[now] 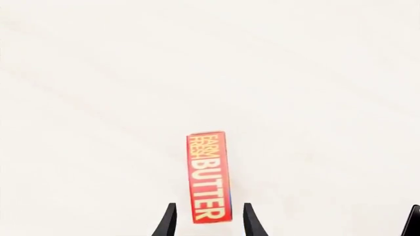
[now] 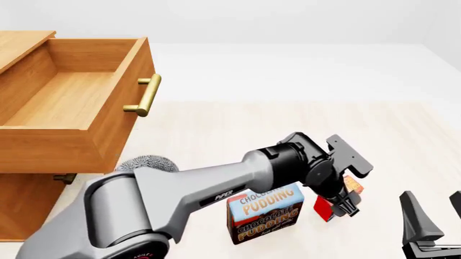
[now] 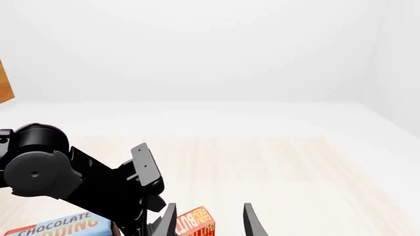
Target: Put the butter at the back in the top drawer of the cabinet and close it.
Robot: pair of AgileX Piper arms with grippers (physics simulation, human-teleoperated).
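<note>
The butter (image 1: 208,172) is a red box with pale lettering, lying on the pale table. My left gripper (image 1: 209,205) is open and straddles its near end, with a small gap on each side. In the front view the left gripper (image 2: 337,206) points down over the butter (image 2: 323,210), just right of the pudding box. The top drawer (image 2: 72,94) of the wooden cabinet (image 2: 25,208) is pulled out and holds nothing, its brass handle (image 2: 147,95) facing right. My right gripper (image 2: 432,218) hangs open at the near right, holding nothing; its wrist view shows the butter (image 3: 196,223) beyond it.
A blue and brown chocolate pudding box (image 2: 264,213) stands upright just left of the butter. A grey bowl (image 2: 148,162) sits by the cabinet, partly behind my left arm. A lower drawer's handle (image 2: 65,178) pokes out under the open drawer.
</note>
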